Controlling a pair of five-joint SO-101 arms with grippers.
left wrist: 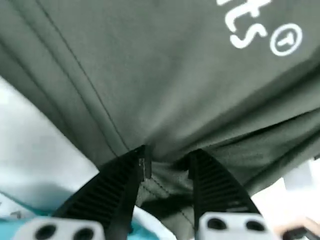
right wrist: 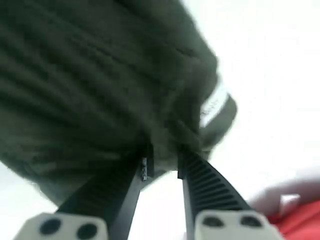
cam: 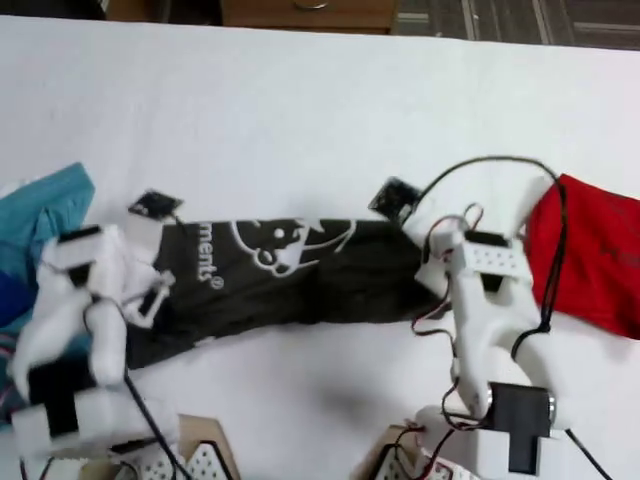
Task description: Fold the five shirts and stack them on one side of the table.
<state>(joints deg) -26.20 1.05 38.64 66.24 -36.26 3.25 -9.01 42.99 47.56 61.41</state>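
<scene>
White table [cam: 300,110], with wooden furniture [cam: 310,12] beyond its far edge. The dark shirt [cam: 290,275], white print uppermost, lies stretched as a band across the table's middle, between the two arms. Left gripper [left wrist: 168,162]: jaws narrow, pinching a fold of the fabric at one end. Right gripper [right wrist: 164,162]: jaws narrow, clamped on the opposite end, apparently at a bunched edge. A red shirt [cam: 590,250] lies beside the right arm, and a teal shirt [cam: 45,210] beside the left.
</scene>
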